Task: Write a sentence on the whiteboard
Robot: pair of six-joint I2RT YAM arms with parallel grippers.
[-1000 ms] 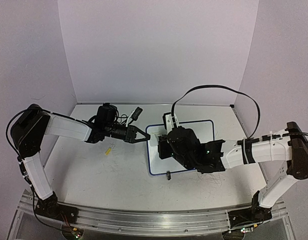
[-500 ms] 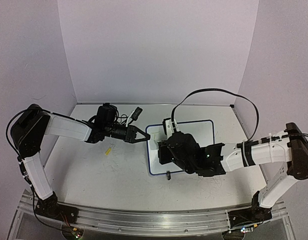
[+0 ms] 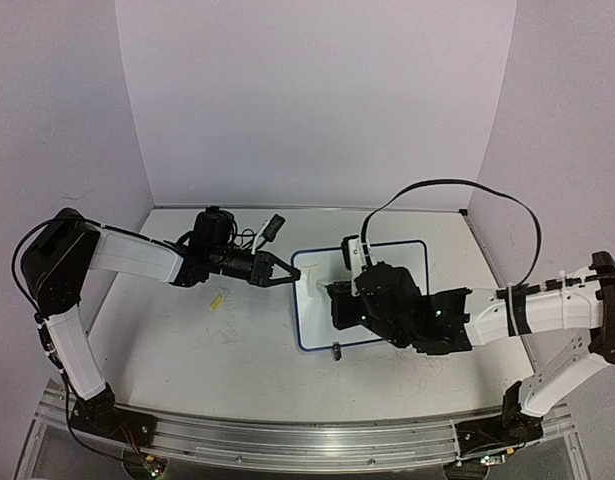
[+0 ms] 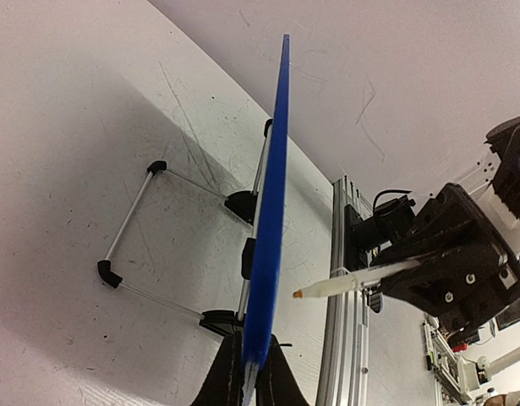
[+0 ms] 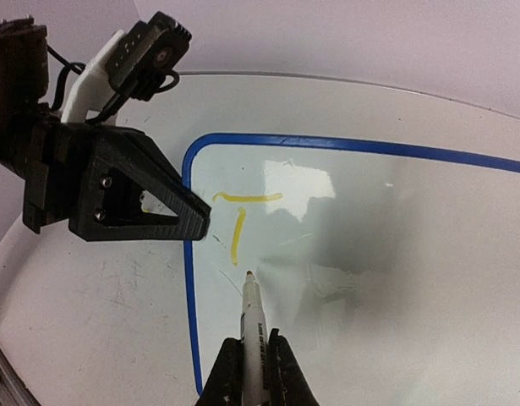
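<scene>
While the left hand [image 3: 294,272] pinched the whiteboard's [image 3: 402,252] left edge mid-desk [image 3: 207,340], the right hand [image 5: 253,351] clamped a marker [image 5: 251,309]. Its tip sat just below a yellow "T" [image 5: 239,220] at the board's upper left.

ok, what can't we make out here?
Right wrist: whiteboard runs off the right and bottom edges; right gripper hides the pen's rear.
Left wrist: whiteboard edge-on, so its face and the yellow strokes are hidden.
Top: right arm covers most of the whiteboard; strokes too small to read.
</scene>
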